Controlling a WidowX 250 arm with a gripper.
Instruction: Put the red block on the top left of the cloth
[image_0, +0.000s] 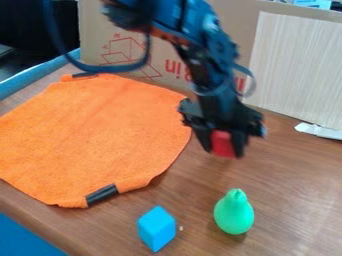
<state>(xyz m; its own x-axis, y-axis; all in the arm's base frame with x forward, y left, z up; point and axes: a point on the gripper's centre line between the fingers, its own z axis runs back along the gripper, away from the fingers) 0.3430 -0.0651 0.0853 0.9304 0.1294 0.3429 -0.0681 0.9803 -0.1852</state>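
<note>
1. Done: the red block (223, 142) is grasped between the fingers of the tool (224, 148) and looks lifted off the worktop (294, 185).
2. It is to the right of the cloth (93, 132), not over it.
3. Left, as I judge: carry it across to the cloth's far left part, lower, release.

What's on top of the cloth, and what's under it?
The cloth has black strips at near and far edges; the red block is in the gripper, not on the cloth. Anything beneath is covered; can't tell.
</note>
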